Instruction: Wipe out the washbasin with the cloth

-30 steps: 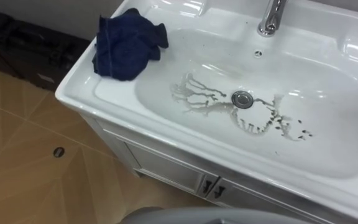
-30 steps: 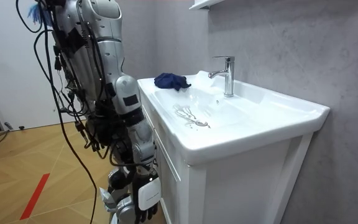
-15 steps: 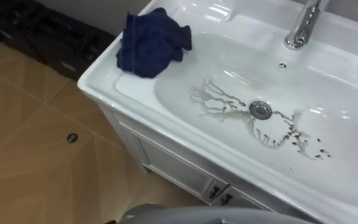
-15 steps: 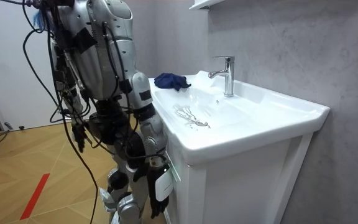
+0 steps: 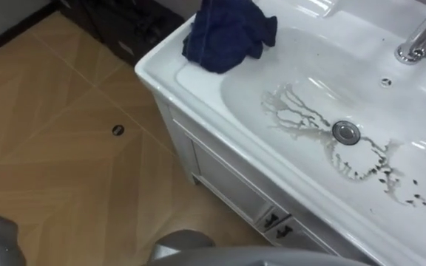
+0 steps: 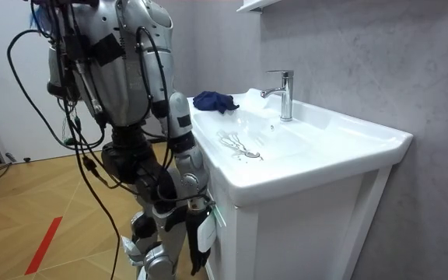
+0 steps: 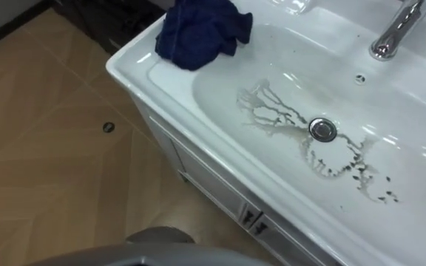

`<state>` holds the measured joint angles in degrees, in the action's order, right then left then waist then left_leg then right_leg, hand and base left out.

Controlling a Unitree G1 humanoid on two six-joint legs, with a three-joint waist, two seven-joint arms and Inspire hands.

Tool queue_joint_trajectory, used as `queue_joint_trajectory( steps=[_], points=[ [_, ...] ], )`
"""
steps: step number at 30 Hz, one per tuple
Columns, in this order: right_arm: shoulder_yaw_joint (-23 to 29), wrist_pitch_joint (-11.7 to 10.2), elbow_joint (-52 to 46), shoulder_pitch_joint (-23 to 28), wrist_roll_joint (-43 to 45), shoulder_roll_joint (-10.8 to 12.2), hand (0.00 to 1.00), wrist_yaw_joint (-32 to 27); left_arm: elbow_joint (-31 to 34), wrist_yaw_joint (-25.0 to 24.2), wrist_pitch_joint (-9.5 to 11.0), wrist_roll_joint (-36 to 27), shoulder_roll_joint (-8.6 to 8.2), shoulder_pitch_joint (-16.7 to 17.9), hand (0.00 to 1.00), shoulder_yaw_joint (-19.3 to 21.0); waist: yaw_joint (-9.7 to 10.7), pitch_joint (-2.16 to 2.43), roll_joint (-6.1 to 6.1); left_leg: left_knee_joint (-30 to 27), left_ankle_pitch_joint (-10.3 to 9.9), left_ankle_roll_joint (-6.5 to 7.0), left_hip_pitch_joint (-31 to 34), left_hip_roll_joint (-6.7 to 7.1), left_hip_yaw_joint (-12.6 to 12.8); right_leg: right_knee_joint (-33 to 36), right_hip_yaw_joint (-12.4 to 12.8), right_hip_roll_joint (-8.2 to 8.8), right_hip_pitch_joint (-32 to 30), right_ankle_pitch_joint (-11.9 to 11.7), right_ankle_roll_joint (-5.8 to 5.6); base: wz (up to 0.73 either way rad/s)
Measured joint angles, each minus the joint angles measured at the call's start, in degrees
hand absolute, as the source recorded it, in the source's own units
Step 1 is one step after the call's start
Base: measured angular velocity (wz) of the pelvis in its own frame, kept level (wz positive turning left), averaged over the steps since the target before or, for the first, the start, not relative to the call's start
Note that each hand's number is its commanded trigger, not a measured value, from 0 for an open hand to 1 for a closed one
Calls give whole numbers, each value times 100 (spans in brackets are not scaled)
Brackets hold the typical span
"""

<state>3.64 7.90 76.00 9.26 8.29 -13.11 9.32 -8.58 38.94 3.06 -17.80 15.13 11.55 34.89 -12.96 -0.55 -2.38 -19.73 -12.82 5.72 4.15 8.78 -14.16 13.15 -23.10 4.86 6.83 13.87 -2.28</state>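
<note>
A white basin (image 5: 174, 80) sits on a white cabinet, and I stand at its front left corner. Brownish dirt streaks (image 5: 302, 118) spread across its bowl around the metal drain (image 5: 346, 131) and trail off to the right. A crumpled dark blue cloth (image 5: 228, 33) lies on the basin's far left rim, and it appears at the basin's far end (image 6: 213, 101) in the room view. In that view my right hand (image 6: 203, 233) hangs low beside the cabinet front, fingers relaxed and holding nothing.
A chrome faucet (image 5: 424, 37) stands at the back of the basin. Below the rim are white cabinet doors (image 5: 228, 185) with small dark handles. Wooden floor lies to the left with a round floor drain (image 5: 117, 130) and a dark object (image 5: 124, 22) by the wall.
The eye view has shifted so the basin sits further right. In the room view my body has turned and my right hand has swung in against the cabinet. The cloth has not moved.
</note>
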Motion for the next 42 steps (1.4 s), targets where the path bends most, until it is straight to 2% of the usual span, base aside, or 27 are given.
queue_joint_trajectory(
  steps=[2,5,13,15,17,19,20,22,23,24,27,31,34,35,42],
  points=[
    [-18,-63,10,7,-22,-17,0,15,620,322,69,361,19,-112,0,157,18,-1,-33,19,19,0,-38,4,0,-5,27,3,3,0,0,0],
    [-47,-104,7,6,-31,-25,0,24,1119,584,190,630,104,-306,0,166,43,-1,-35,51,37,-7,-65,2,4,-6,27,5,11,0,0,0],
    [-72,-269,-63,6,94,-120,0,201,2035,523,238,1147,128,-322,0,75,412,-5,-82,45,35,-8,-113,-10,56,-58,111,-9,75,0,0,-2],
    [-71,-330,-79,-2,97,-150,0,216,2054,484,248,1449,132,-333,0,46,550,-24,-118,49,29,-2,-161,-14,69,-58,173,-17,119,0,0,-2],
    [-70,-359,-89,3,96,-208,0,282,2054,419,249,1751,140,-386,0,-61,694,-23,-142,64,21,6,-203,-20,95,-49,358,-29,139,0,0,-7],
    [-72,-363,-83,-6,55,-233,0,385,2054,385,250,1810,153,-532,0,-192,726,-38,-133,106,27,2,-252,-38,152,-50,439,-33,146,0,0,-13],
    [-72,-363,-74,-24,47,-234,0,441,2053,331,250,1810,164,-612,0,-253,813,-42,-131,119,27,2,-275,-44,156,-52,454,-36,172,0,1,-10],
    [-66,-372,-69,-24,-13,-233,0,466,2053,263,250,1810,176,-723,0,-409,912,-39,-113,130,26,2,-299,-55,186,-62,477,-41,217,-1,1,-7],
    [-66,-373,-55,-59,-18,-236,0,461,2053,188,251,1810,187,-733,0,-496,959,-24,-89,152,25,3,-311,-92,287,-63,530,-48,229,-2,3,-21],
    [-67,-377,-45,-85,-14,-236,0,461,2052,149,251,1810,197,-738,0,-550,971,-33,-88,166,25,4,-327,-104,326,-64,555,-54,226,-5,7,-28],
    [-68,-414,20,-143,5,-236,0,464,2052,-147,250,1883,204,-876,0,-929,1090,-51,-65,183,20,5,-353,-133,412,-63,603,-60,223,-10,14,-15],
    [-69,-403,17,-127,-69,-242,0,635,2044,-596,242,2247,209,-937,0,-1313,1222,-54,-70,218,4,4,-394,-171,524,-64,889,-97,187,-22,32,-20],
    [-66,-317,33,-110,-306,-239,0,683,2032,-826,160,2247,210,-937,0,-1591,1334,-50,-83,224,-8,2,-384,-205,608,-64,969,-117,144,-29,44,-15],
    [-45,-291,43,-107,-326,-229,0,664,2029,-918,97,2252,209,-940,0,-1676,1441,-51,-83,226,-8,1,-384,-214,626,-64,1025,-125,129,-36,55,-8],
    [-2,-284,-43,-56,-365,-215,0,640,1940,-1490,63,2437,210,-969,0,-2042,1646,-46,-108,275,-41,-14,-384,-350,982,-53,1308,-200,0,-87,99,-27]
  ],
)
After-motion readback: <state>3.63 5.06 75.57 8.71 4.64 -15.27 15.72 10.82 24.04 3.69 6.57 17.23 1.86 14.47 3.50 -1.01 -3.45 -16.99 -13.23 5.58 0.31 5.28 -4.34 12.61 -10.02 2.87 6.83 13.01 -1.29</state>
